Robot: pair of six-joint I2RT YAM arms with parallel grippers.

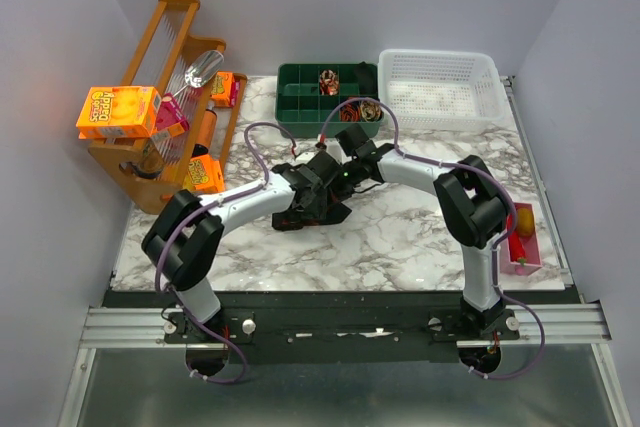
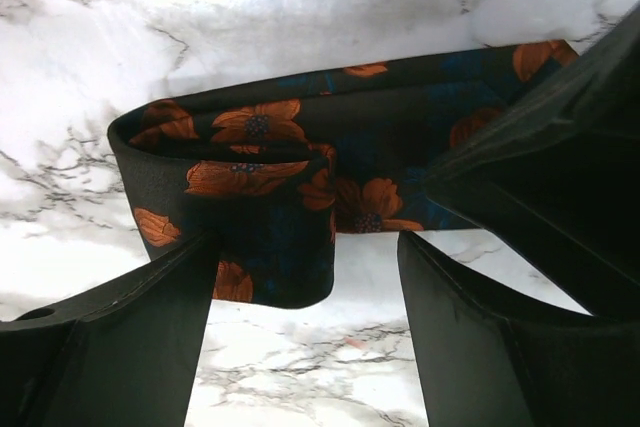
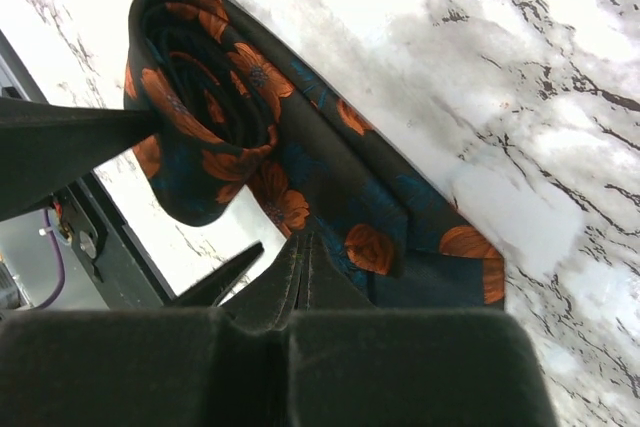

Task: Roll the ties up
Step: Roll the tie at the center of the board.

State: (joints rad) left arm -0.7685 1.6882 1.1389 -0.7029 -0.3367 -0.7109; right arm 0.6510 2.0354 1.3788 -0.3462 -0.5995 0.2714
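One tie (image 3: 330,187) half rolled on the bench (image 3: 450,47); several coiled ties (image 1: 328,80) (image 1: 362,110) in the green tray (image 1: 290,72).
We see its coil between the wide-apart jaws of the left pincer (image 2: 305,247); the right pincer (image 3: 300,247), fingers pressed together, touches the flat strip just beside that coil.

Marble table (image 1: 400,237) with tie (image 3: 330,197), basket (image 1: 438,87)

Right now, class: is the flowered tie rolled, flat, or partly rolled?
Partly rolled: one end of the tie forms a loose coil; the rest lies flat on the table.
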